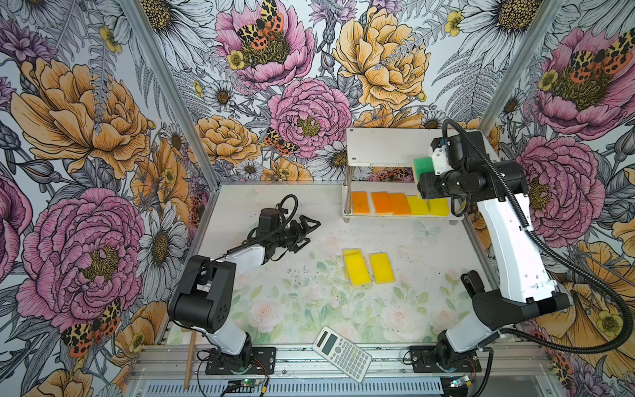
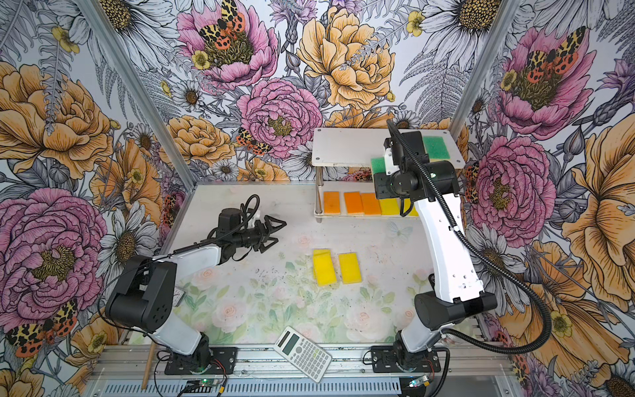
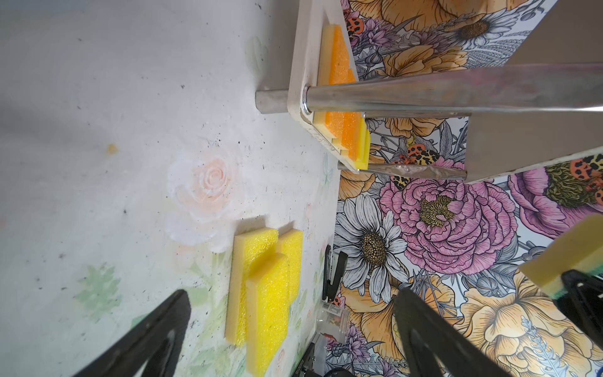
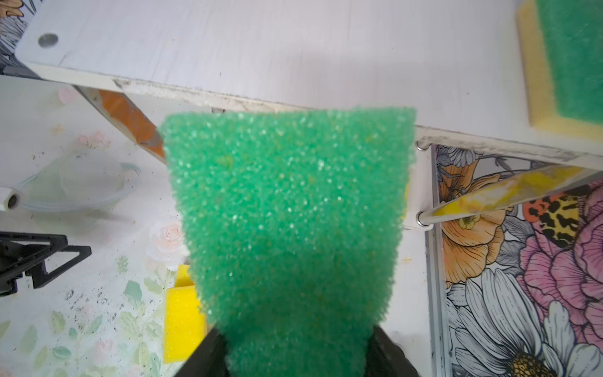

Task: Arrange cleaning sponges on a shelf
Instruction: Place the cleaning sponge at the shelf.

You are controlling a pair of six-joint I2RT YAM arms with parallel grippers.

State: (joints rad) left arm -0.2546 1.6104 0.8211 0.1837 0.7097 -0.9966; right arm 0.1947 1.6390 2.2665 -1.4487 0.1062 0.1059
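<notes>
Robot lab cell, flower-papered walls [image 1: 86, 137]

top views: high over near edge, looking down on whole table [image 1: 395, 240] | left wrist: low, facing right toward shelf [image 3: 298, 65] | right wrist: close at shelf top, seemingly facing far, mostly blocked by green sponge [image 4: 287, 228] | wrists share shelf

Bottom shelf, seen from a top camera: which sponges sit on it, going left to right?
First orange sponge → second orange sponge → third orange sponge → first yellow sponge → second yellow sponge.
</notes>
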